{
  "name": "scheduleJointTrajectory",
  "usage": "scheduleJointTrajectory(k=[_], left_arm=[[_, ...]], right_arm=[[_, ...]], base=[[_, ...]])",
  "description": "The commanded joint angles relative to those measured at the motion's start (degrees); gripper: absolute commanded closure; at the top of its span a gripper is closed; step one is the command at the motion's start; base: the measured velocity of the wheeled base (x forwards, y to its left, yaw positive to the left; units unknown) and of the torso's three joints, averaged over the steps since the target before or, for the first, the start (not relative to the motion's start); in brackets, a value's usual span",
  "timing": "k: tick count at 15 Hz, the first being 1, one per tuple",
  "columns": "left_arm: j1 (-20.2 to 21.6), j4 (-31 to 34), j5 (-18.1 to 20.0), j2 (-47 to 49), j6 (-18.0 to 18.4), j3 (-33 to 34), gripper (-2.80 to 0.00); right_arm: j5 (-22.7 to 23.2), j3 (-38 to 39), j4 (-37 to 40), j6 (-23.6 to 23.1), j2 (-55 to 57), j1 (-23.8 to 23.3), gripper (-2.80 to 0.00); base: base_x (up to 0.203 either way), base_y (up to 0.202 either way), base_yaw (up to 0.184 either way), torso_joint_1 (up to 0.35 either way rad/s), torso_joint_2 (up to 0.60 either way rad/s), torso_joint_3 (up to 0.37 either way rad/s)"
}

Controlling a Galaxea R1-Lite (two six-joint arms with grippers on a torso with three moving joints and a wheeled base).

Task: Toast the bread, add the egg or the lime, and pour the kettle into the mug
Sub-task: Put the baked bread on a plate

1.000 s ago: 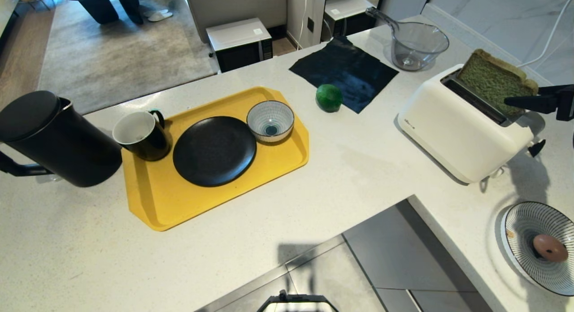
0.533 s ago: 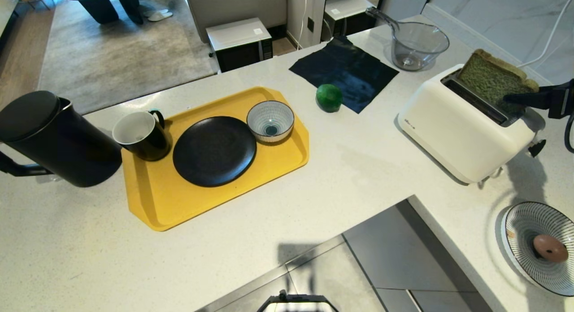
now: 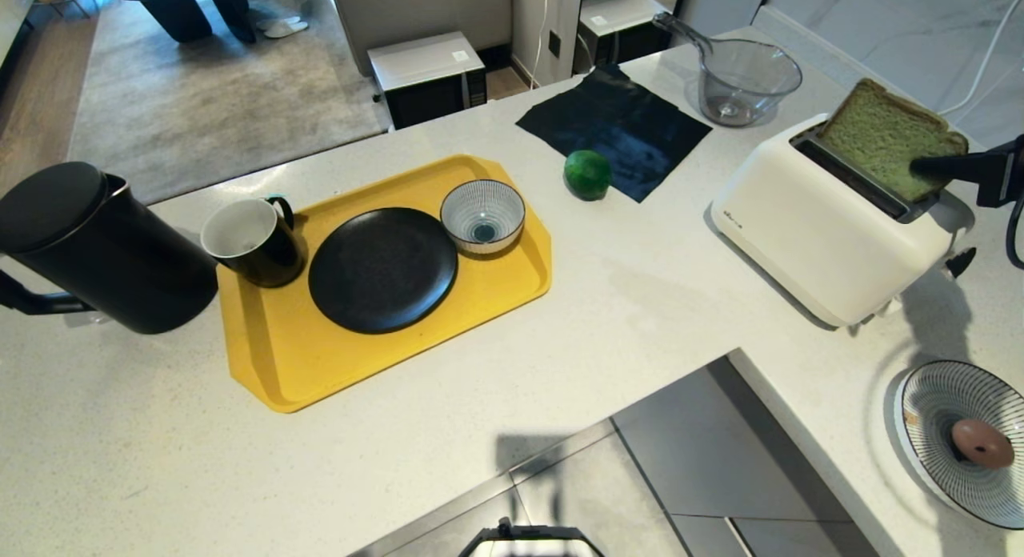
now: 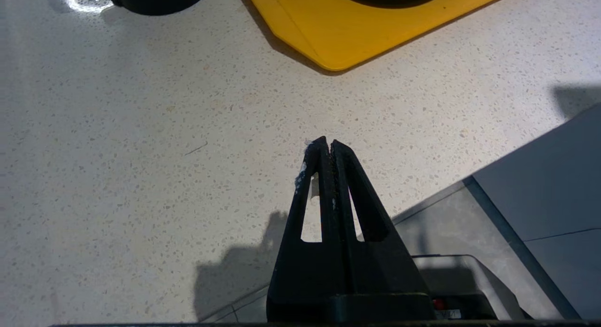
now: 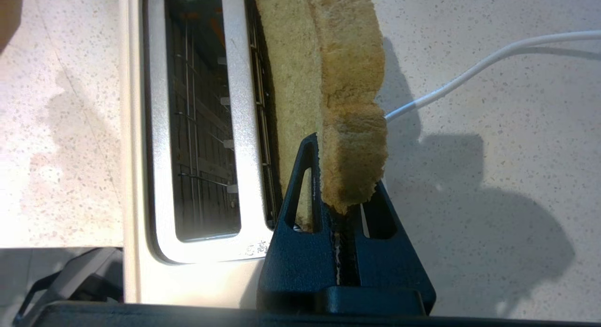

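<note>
The pale green bread (image 3: 884, 137) stands tilted in the far slot of the white toaster (image 3: 824, 229), most of the slice above the slot. My right gripper (image 3: 924, 169) comes in from the right and is shut on the bread (image 5: 328, 82) at its near corner, one finger on each face (image 5: 345, 176). The lime (image 3: 587, 174) lies by a dark cloth. The egg (image 3: 982, 443) rests in a striped dish (image 3: 928, 397) at the right edge. The kettle (image 3: 96, 249) and mug (image 3: 254, 241) stand at the left. My left gripper (image 4: 327, 144) hangs shut and empty over the counter's front.
A yellow tray (image 3: 280, 357) holds the mug, a black plate (image 3: 382, 269) and a small striped bowl (image 3: 482, 215). A glass jug (image 3: 744, 81) stands behind the dark cloth (image 3: 616, 121). A white cable (image 5: 469, 78) runs past the toaster. The counter turns a corner beside the toaster.
My right gripper's fingers have closed from wide open onto the bread's corner. The slice has tipped and lifted slightly in the slot. The left arm has not moved.
</note>
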State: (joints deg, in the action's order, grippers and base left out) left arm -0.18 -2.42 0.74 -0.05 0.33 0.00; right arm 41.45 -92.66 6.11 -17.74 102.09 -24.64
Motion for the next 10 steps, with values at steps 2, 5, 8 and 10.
scheduleJointTrajectory(k=[2, 5, 8, 10], left_arm=[[0.0, 0.0, 0.0, -0.1, 0.0, 1.0, 0.0], [0.0, 0.0, 0.0, -0.1, 0.0, 1.0, 0.0], [0.0, 0.0, 0.0, -0.1, 0.0, 1.0, 0.0], [0.0, 0.0, 0.0, -0.1, 0.0, 1.0, 0.0]], right_arm=[[0.3, 1.8, 0.0, 1.6, -3.6, -0.1, 0.0], [0.3, 4.1, 0.0, 1.9, -6.4, -0.3, 0.0], [0.4, 5.6, 0.0, 4.7, -9.5, -0.3, 0.0], [0.4, 5.1, -0.2, 7.3, -11.2, -0.3, 0.0]], base=[[0.0, 0.0, 0.0, 0.0, 0.0, 0.0], [0.0, 0.0, 0.0, 0.0, 0.0, 0.0], [0.0, 0.0, 0.0, 0.0, 0.0, 0.0], [0.0, 0.0, 0.0, 0.0, 0.0, 0.0]])
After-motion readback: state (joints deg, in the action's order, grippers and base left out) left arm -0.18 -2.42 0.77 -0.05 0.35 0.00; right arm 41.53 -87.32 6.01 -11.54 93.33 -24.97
